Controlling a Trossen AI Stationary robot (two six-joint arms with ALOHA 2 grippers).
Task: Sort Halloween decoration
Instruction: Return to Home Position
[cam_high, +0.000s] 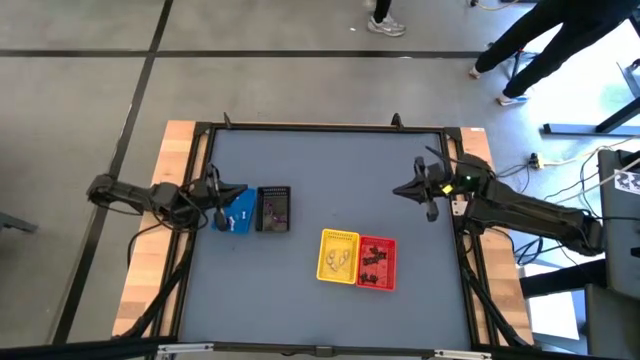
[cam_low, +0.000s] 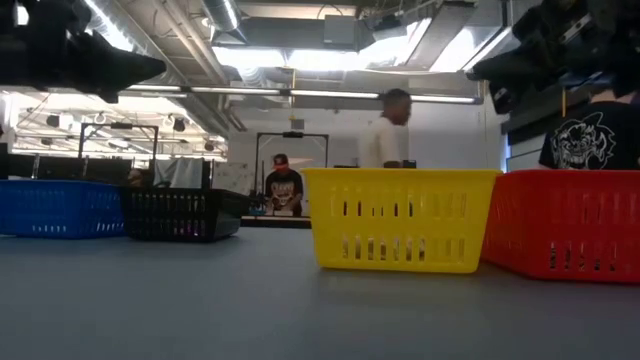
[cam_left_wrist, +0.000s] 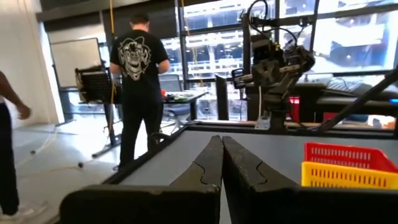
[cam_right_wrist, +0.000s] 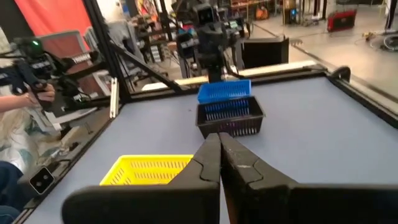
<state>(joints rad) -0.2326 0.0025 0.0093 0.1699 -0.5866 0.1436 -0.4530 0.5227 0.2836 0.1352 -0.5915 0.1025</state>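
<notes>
Where the big grey table (cam_high: 300, 310) fills the middle of the high view, two dark arms reach in from its sides. The left arm (cam_high: 130, 195) comes in from the left edge of the frame. The left gripper (cam_high: 218, 200) sits just beside the blue basket, and its two fingers are pressed together with nothing between them. The right arm (cam_high: 530, 210) comes in from the right edge. The right gripper (cam_high: 400, 190) hangs over bare table right of center, well apart from every basket. Its fingers are pressed together too, with nothing between them.

Past the table, a person in a black shirt (cam_left_wrist: 138, 68) stands with their back turned.

Four small baskets sit on the table. The blue basket (cam_high: 238, 210) and the black basket (cam_high: 273, 209) touch side by side, left of center. The yellow basket (cam_high: 339, 256) and the red basket (cam_high: 377, 263) touch side by side, lower down and a little right of center.

All the tiny trinkets lie inside the baskets. Pale trinkets (cam_high: 338, 260) are in the yellow one and dark trinkets (cam_high: 375, 262) are in the red one. A few small bits (cam_high: 274, 210) show in the black one, and a white speck (cam_high: 243, 213) shows in the blue one. They are too small to tell their shapes.
</notes>
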